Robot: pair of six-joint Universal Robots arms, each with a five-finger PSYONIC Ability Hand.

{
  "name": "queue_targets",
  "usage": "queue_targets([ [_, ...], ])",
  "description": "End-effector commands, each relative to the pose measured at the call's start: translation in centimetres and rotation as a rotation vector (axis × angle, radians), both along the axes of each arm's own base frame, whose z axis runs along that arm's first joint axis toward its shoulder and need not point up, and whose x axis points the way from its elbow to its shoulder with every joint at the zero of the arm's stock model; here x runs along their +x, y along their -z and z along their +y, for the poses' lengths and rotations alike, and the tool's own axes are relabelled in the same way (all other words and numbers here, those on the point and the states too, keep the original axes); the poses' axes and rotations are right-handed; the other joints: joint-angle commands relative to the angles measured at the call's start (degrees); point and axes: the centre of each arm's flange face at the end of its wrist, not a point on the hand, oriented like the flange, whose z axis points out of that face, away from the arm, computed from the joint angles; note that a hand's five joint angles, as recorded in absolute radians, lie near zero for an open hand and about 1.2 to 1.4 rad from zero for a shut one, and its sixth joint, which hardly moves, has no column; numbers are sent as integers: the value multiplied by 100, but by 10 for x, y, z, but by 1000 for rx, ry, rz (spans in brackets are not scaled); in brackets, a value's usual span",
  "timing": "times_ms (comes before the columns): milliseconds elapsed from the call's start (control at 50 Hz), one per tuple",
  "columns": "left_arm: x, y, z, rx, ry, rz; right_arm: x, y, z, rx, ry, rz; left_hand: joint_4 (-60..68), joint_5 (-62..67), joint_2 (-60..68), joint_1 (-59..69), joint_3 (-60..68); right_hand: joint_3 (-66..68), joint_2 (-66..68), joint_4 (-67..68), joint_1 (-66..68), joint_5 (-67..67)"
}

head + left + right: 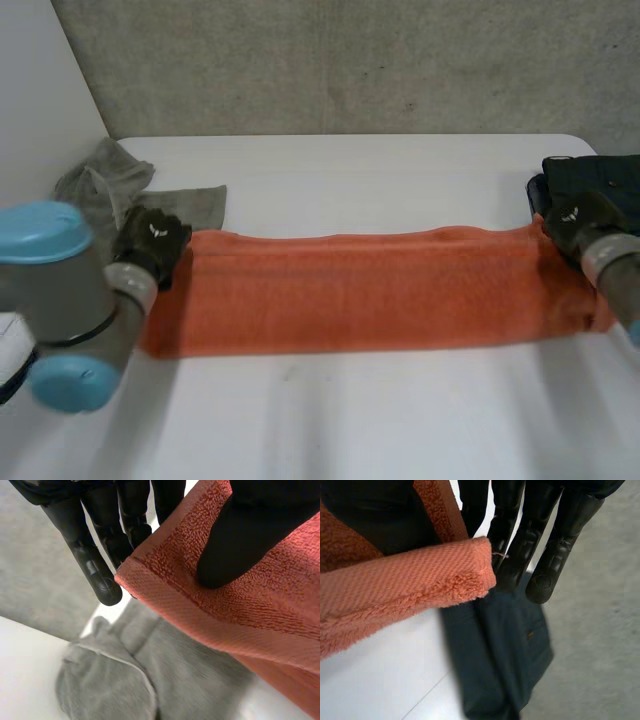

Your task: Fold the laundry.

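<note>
One orange towel [370, 290], one grey cloth [110, 185], one dark garment [600, 175].

So there's a long orange towel [370, 290] stretched sideways across the white table [350, 420], folded into a narrow strip with a lengthwise ridge near its far edge. The left hand [152, 240] sits right on the towel's far left corner, and the right hand [578, 222] is on the far right corner, so both ends are covered. A crumpled grey cloth [105, 185] lies just behind the left hand, touching the towel's end. Over by the right hand there's a dark garment [600, 178] at the table's edge. The left arm [70, 300], grey with light-blue caps, bulks up close in the near left. A concrete wall [350, 60] is behind the table.
</note>
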Motion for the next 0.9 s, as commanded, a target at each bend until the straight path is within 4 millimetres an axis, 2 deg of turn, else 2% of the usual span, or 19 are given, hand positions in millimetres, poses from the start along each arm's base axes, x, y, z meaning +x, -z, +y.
queue_targets([
  [20, -14, 18, -52, -94, -86, 7, 18, 17, -44, -181, -39, -9, 1108, 1364, 1128, 1423, 1161, 1219, 1247, 1180, 2306, 1310],
  [80, -21, 27, -63, -99, -75, 17, 21, 24, -62, -246, -45, -9, 1108, 1364, 1128, 1423, 1161, 1219, 1247, 1180, 2306, 1310],
  [140, -26, 31, -70, -111, -60, 33, 22, 34, -70, -263, -47, 4, 1108, 1364, 1128, 1423, 1161, 1219, 1247, 1180, 2306, 1310],
  [160, -28, 33, -71, -110, -48, 36, 22, 40, -73, -268, -43, 17, 1108, 1364, 1128, 1423, 1161, 10, 38, -30, 1096, 100],
  [180, -29, 33, -72, -112, -35, 39, 22, 43, -74, -268, -41, 24, 1108, 1364, 1128, 1423, 1161, -1784, -1756, -1824, -698, -1694],
  [200, -34, 34, -72, -121, 0, 48, 22, 45, -75, -269, -39, 30, -1172, -915, -1151, -857, -1118, -3318, -3290, -3357, -2231, -3227],
  [220, -37, 33, -72, -127, 22, 53, 23, 46, -76, -273, -39, 34, -2926, -2670, -2906, -2611, -2873, -4266, -4238, -4305, -3179, -4175],
  [260, -44, 31, -70, -143, 62, 60, 22, 44, -81, -293, -17, 34, -5891, -5634, -5871, -5576, -5838, -5781, -5753, -5820, -4694, -5690],
  [280, -51, 25, -68, -165, 94, 73, 21, 42, -82, -300, -6, 32, -5771, -5515, -5751, -5456, -5718, -5781, -5753, -5820, -4694, -5690],
  [360, -55, 15, -64, -199, 106, 92, 18, 25, -83, -329, 52, -17, -5888, -5631, -5868, -5573, -5835, -5781, -5753, -5820, -4694, -5690],
  [380, -55, 11, -64, -206, 106, 95, 17, 11, -80, -348, 63, -60, -5888, -5631, -5868, -5573, -5835, -5781, -5753, -5820, -4694, -5690],
  [440, -49, -2, -59, -218, 93, 99, 12, -10, -74, -361, 78, -151, -5888, -5631, -5868, -5573, -5835, -5781, -5753, -5820, -4694, -5690],
  [520, -35, -15, -47, -211, 80, 97, 10, -41, -53, -352, 59, -355, -5888, -5631, -5868, -5573, -5835, -5781, -5753, -5820, -4694, -5690],
  [540, -32, -17, -44, -207, 76, 95, 7, -54, -44, -341, 41, -429, -5888, -5631, -5868, -5573, -5835, -5781, -5753, -5820, -4694, -5690],
  [600, -23, -19, -27, -183, 73, 88, -6, -64, -31, -280, 31, -496, -5888, -5631, -5868, -5573, -5835, -5781, -5753, -5820, -4694, -5690],
  [620, -21, -20, -23, -179, 74, 87, -16, -65, -22, -215, 37, -512, -5888, -5631, -5868, -5573, -5835, -5781, -5753, -5820, -4694, -5690],
  [680, -15, -22, -6, -157, 84, 90, -26, -61, -8, -102, 40, -524, -5888, -5631, -5868, -5573, -5835, -5781, -5753, -5820, -4694, -5690],
  [800, -14, -23, 20, -113, 125, 143, -34, -32, 29, 211, 61, -543, -5888, -5631, -5868, -5573, -5835, -5050, -5022, -5090, -3964, -4960],
  [900, -14, -24, 31, -82, 136, 208, -41, -12, 42, 298, 85, -509, -5854, -5597, -5834, -5539, -5801, -4813, -4785, -4853, -3726, -4723],
])
